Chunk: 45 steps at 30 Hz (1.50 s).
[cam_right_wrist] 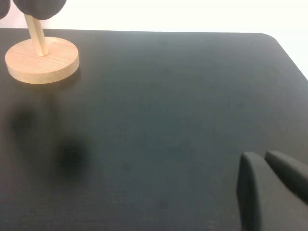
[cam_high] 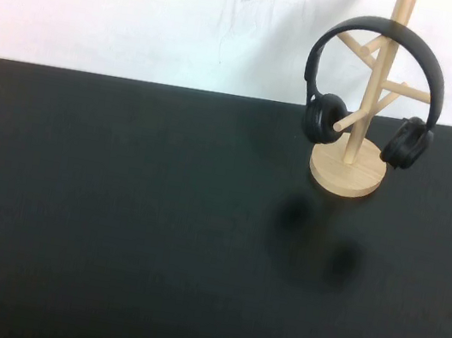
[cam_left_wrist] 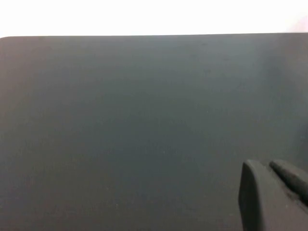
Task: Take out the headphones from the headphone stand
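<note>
The black headphones (cam_high: 382, 30) hang on the light wooden headphone stand (cam_high: 348, 168) at the back right of the black table; the headband sits over the upper pegs and an ear cup hangs on each side of the pole. In the right wrist view the stand's round base (cam_right_wrist: 42, 60) shows with an ear cup (cam_right_wrist: 41, 7) at the picture's edge. My right gripper (cam_right_wrist: 260, 156) is shut and empty, well short of the stand. My left gripper (cam_left_wrist: 262, 166) is shut and empty over bare table. Only the tip of my left gripper shows in the high view, at the bottom left corner.
The black table (cam_high: 113, 220) reaches a white wall behind. The table's rounded far right corner (cam_right_wrist: 269, 37) shows in the right wrist view. The headphones' shadows (cam_high: 317, 245) lie in front of the stand.
</note>
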### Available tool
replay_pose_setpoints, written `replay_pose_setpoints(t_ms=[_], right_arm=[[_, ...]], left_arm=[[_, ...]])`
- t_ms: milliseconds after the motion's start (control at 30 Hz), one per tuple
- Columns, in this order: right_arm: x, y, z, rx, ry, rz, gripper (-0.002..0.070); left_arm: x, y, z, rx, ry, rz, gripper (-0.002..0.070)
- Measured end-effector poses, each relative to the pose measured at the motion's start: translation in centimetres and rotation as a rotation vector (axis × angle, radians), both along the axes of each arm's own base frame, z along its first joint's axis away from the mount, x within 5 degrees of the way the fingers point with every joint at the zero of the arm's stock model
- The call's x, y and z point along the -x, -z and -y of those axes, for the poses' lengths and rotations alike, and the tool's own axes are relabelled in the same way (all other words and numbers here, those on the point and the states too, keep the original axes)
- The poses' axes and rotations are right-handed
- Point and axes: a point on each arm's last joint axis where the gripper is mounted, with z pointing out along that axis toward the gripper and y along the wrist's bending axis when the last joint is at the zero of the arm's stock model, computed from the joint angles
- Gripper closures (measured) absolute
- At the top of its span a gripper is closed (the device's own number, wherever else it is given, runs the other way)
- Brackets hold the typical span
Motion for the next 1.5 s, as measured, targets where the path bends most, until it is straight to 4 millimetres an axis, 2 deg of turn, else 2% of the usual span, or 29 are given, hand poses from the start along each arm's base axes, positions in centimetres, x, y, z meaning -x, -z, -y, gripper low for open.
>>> replay_pose_setpoints(t_ms=[767,900,1200,1367,1500], right_arm=[[0.0,0.0,0.0,0.011,-0.001,-0.001,0.0685],[-0.2,-0.5,0.1,0.025,0.001,0.057,0.0685],[-0.4,-1.8,-0.7,-0.549,0.038,0.232,0.0685],[-0.5,-2.1,-0.8,-0.733,0.049,0.266,0.0685],[-0.2,-2.8,-1.6,-0.827,0.003,0.208,0.0684]], left_arm=[[0.0,0.0,0.0,0.0,0.0,0.0,0.0678],[0.0,0.0,0.0,0.0,0.0,0.0,0.0678],[0.0,0.0,0.0,0.0,0.0,0.0,0.0678],[0.0,0.0,0.0,0.0,0.0,0.0,0.0678],[0.0,0.0,0.0,0.0,0.0,0.0,0.0678]])
